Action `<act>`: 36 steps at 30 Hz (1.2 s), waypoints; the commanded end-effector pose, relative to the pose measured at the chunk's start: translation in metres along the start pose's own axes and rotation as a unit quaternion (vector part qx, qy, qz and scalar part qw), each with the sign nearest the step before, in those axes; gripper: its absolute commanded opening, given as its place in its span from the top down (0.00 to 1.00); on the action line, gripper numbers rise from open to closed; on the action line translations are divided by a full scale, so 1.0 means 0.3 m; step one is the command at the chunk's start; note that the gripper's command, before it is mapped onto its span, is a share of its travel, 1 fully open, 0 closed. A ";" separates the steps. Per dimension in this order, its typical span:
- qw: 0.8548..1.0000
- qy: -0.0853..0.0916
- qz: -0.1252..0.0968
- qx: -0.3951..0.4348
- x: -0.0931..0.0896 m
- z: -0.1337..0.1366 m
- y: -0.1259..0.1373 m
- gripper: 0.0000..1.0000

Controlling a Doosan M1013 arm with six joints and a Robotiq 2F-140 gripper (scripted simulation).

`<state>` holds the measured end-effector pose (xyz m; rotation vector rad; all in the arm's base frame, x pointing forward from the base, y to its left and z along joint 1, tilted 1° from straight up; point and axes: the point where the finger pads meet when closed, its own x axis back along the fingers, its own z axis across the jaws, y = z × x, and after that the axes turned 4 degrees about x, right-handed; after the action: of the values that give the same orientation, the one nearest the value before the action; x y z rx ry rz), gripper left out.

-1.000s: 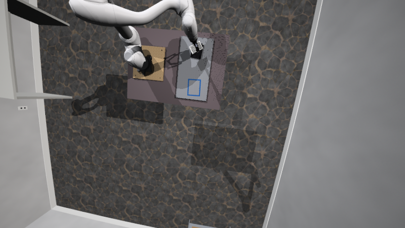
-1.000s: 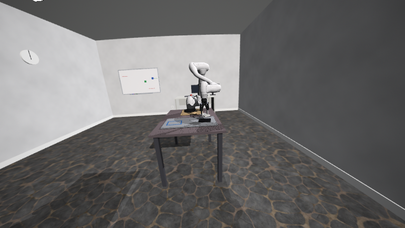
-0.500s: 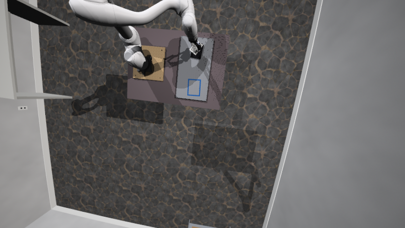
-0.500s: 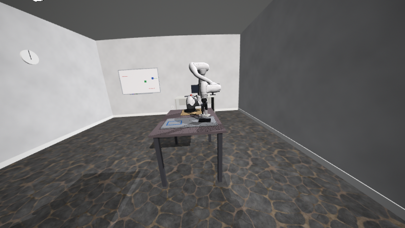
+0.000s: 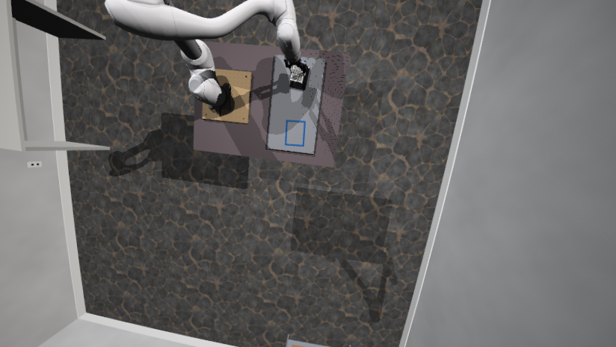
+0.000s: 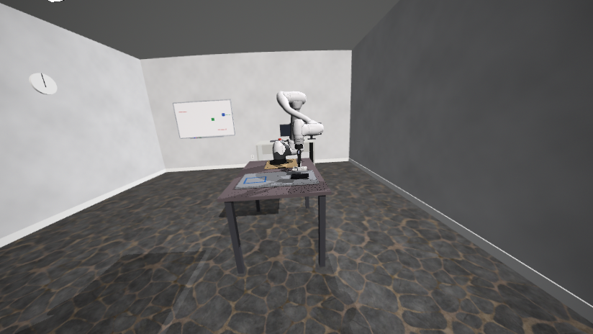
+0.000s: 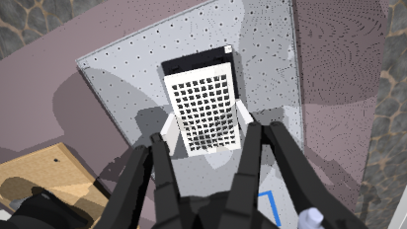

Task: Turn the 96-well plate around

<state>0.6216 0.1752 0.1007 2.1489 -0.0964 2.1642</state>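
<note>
Plate [image 7: 204, 110], white, 96 wells, gripped across its 2 long sides by the gripper [image 7: 206, 132]; white pads [image 7: 244, 113] press its flanks. It hangs level above nest N1 [image 7: 198, 61], not seated: the black nest shows past the plate's far end, with a small white tag at 1 corner. Wells look dark; contents cannot be told. Nest sits on the grey perforated deck [image 7: 123, 79] near the desk's [image 6: 273, 193] far right corner. Taped outline B1 [image 5: 294, 133] lies toward the deck's near end, nothing standing in it. Arm base plate [image 5: 241, 86], tan, occupies the desk's far left part.
</note>
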 end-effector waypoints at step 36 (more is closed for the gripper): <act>1.000 -0.001 0.002 0.012 -0.011 0.000 0.000 1.00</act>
<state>0.6215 0.1752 0.0991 2.1648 -0.0739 2.1771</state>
